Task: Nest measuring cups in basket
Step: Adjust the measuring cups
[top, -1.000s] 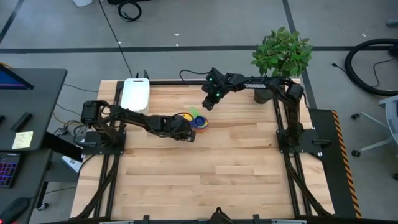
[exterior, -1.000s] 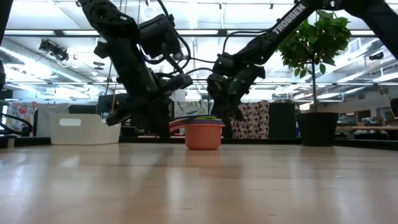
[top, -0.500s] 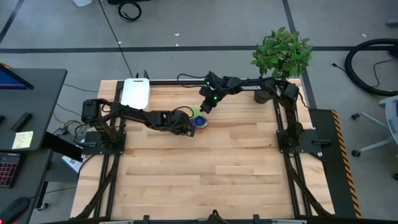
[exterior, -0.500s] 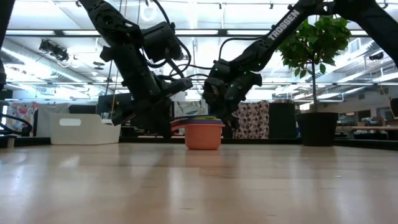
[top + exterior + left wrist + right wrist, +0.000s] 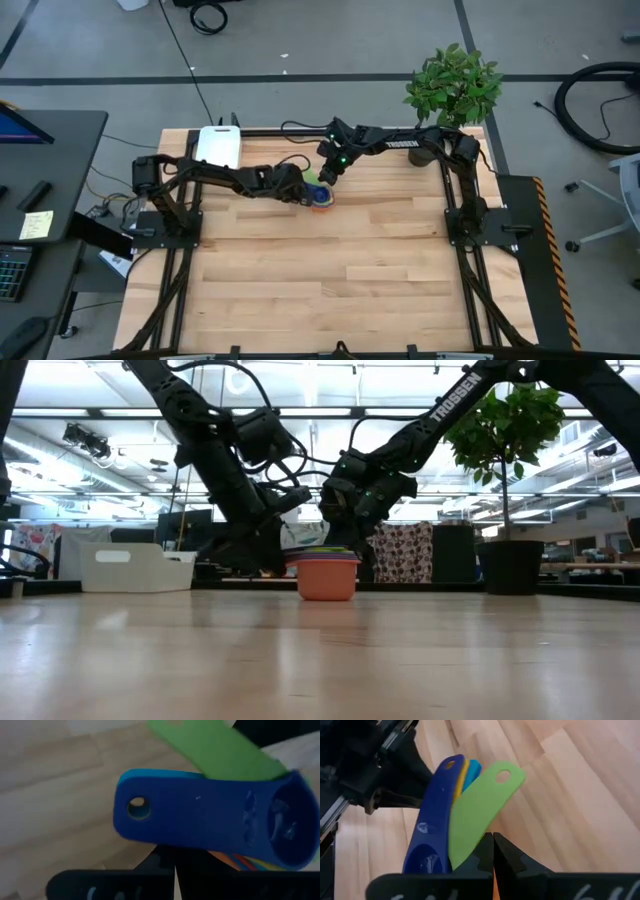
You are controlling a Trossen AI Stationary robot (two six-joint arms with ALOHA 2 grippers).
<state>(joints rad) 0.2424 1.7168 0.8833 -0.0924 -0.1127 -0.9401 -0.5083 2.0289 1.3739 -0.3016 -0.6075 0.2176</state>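
The measuring cups sit stacked on the table, orange outermost, well apart from the white basket at the far left edge. The left gripper is just beside the stack, the dark blue handle right before its jaws; the right gripper is at the green handle. Both pairs of jaws are shut.
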